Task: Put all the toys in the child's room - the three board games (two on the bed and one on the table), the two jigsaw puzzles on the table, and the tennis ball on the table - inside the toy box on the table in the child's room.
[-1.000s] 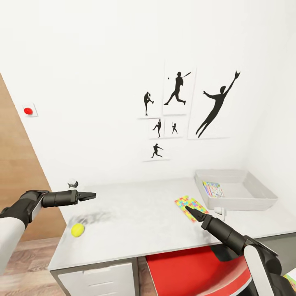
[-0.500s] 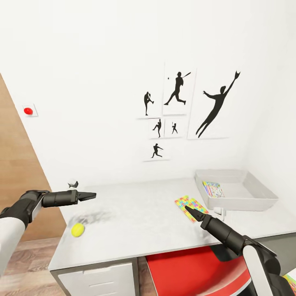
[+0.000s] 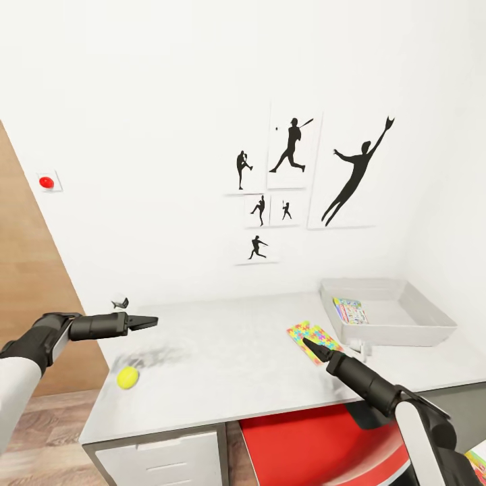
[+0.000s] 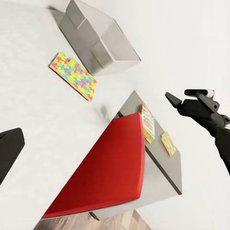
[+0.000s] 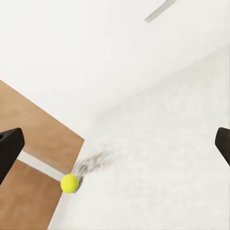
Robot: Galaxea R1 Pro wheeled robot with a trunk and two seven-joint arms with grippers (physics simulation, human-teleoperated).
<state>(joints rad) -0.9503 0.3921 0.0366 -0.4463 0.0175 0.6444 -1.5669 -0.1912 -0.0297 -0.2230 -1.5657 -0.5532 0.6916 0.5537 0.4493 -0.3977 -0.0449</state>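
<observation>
Puzzle (image 3: pixel 313 340) with bright interlocking pieces lies flat on the table (image 3: pixel 229 364), just beside the toy box (image 3: pixel 388 312); another colourful flat box (image 3: pixel 349 310) is inside the toy box. Ball (image 3: pixel 127 377) sits near the table's left front edge, well apart from the puzzle. Right end effector (image 3: pixel 307 343) hovers over the puzzle's near edge, contact unclear, fingers spread in its wrist view. Left end effector (image 3: pixel 145 321) hangs above the ball, released, holding nothing. Red chair (image 3: pixel 317 445) under the table.
</observation>
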